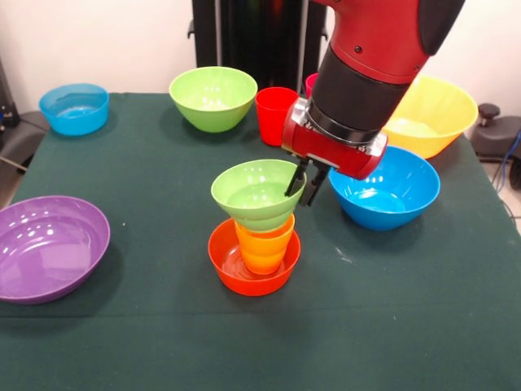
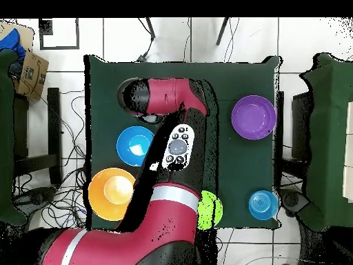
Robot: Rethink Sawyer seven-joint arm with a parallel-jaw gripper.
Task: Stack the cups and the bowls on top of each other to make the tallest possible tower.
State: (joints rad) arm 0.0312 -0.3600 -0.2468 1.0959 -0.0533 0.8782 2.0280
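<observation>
Right now the claw is down at the right rim of the small green bowl. Its 2 dark fingers sit close together, 1 inside the rim and 1 outside, so it looks like it pinches the bowl's edge.

That green bowl sits a bit tilted on top of the yellow-orange cup. The cup stands inside the small orange bowl. These 3 make the tower, and it stands just under and to the left of the claw in the front view, on the green bench.

Just right of the claw is a blue bowl. Behind that is the big yellow bowl, partly hidden by the arm. The red cup stands behind the claw, apart from the tower. Beside it is a bigger green bowl. A bit of pink cup peeks out next to the arm.

Far left of the claw lies the wide purple bowl. A second blue bowl sits at the far left corner.

From above, the arm covers the tower.
</observation>
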